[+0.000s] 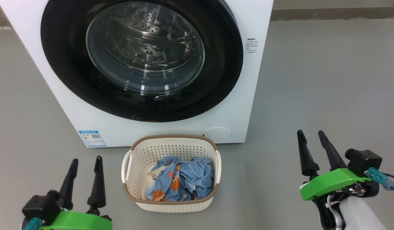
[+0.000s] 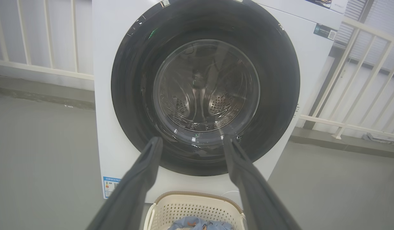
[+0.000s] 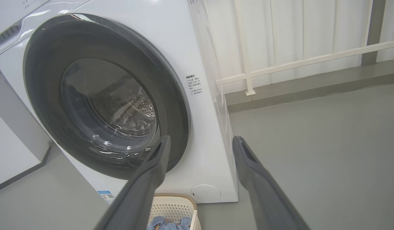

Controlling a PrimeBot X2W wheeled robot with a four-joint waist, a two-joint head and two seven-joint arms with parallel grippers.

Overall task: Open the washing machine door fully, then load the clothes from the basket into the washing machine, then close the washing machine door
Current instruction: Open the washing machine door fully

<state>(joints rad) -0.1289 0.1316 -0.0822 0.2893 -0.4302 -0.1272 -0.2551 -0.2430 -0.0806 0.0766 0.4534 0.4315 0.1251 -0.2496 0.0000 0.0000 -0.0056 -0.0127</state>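
Both end effectors hover empty, fingers parted: the left end effector (image 1: 87,158) just left of the basket (image 1: 171,136), the right end effector (image 1: 310,131) well off its other side, over bare floor (image 1: 328,80). Between them the clothes (image 1: 184,179) lie bunched in the basket, likely soft and light, best pinched at a raised fold. The basket's long axis runs from one end effector toward the other. Ahead, the washing machine door (image 1: 142,57) sits shut on the washing machine (image 1: 248,95), facing the left end effector roughly squarely but at a slant to the right one. It looks rigid, glossy and probably slippery, so the rim seems the place to grip; no handle can be made out.
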